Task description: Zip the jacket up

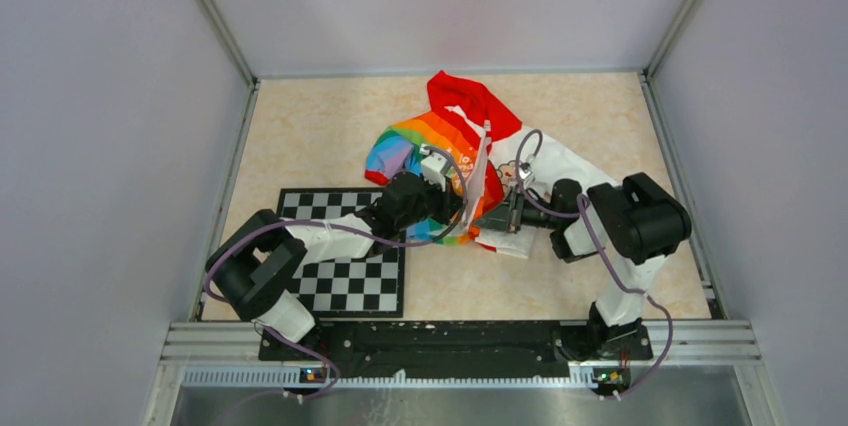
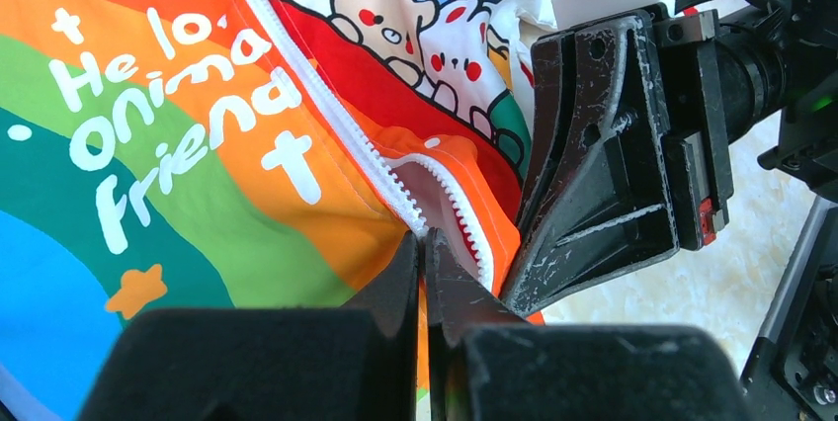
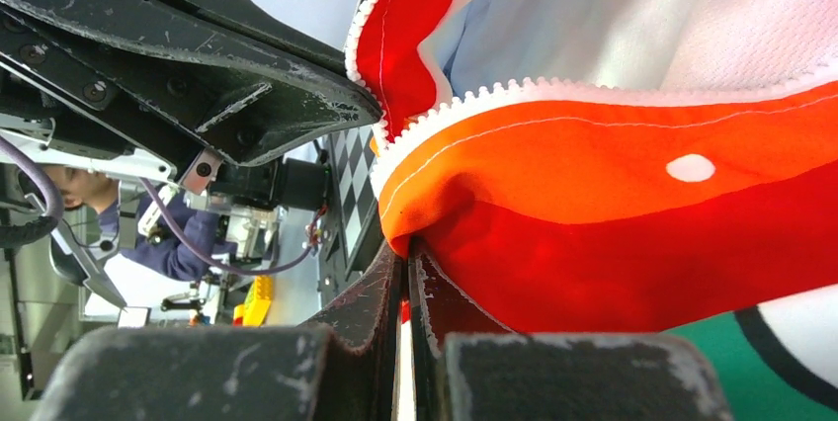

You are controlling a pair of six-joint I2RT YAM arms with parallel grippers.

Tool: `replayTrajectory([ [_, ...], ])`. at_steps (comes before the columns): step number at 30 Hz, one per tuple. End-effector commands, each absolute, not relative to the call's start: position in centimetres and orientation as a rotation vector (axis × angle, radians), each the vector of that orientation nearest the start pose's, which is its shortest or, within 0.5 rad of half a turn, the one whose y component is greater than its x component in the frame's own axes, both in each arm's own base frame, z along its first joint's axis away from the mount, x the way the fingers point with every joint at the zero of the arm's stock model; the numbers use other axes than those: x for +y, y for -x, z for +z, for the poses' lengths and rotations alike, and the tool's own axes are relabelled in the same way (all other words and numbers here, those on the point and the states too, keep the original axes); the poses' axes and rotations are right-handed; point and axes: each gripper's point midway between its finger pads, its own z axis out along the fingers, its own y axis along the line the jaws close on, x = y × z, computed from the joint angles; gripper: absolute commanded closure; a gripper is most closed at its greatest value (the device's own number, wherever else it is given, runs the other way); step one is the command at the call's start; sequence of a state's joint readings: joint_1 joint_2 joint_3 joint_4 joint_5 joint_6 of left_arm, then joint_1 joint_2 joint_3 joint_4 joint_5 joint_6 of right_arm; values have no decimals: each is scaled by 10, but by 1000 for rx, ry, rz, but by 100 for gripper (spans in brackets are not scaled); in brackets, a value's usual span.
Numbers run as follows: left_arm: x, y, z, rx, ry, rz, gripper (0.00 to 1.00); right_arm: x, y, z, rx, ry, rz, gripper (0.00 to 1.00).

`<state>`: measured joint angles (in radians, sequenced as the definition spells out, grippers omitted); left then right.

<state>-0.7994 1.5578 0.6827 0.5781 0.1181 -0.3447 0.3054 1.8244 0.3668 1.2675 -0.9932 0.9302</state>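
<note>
White-toothed and unjoined at the bottom of the jacket (image 1: 440, 141) lying mid-table, clamped at the hem from either side by left gripper (image 2: 425, 243) and right gripper (image 3: 407, 253), probably to bring both zipper (image 2: 336, 110) rows level for joining.

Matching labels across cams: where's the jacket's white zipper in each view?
Top external: the zipper is a thin white strip at the picture's centre.
Left wrist: the zipper runs diagonally from top left down to bottom centre.
Right wrist: the zipper is a toothed white edge across the upper middle.
Shared landmark: the orange stripe of the jacket, beside the teeth.
</note>
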Motion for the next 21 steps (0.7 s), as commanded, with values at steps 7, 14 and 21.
replayTrajectory([
  [7,-351,-283,134,1815,-556,-933,100,254,-259,111,1846,296,1749,100],
  [14,-351,-281,133,1813,-562,-938,100,252,-260,113,1825,280,1777,100],
  [21,-348,-282,134,1814,-540,-935,100,252,-260,122,1769,290,1806,100],
])
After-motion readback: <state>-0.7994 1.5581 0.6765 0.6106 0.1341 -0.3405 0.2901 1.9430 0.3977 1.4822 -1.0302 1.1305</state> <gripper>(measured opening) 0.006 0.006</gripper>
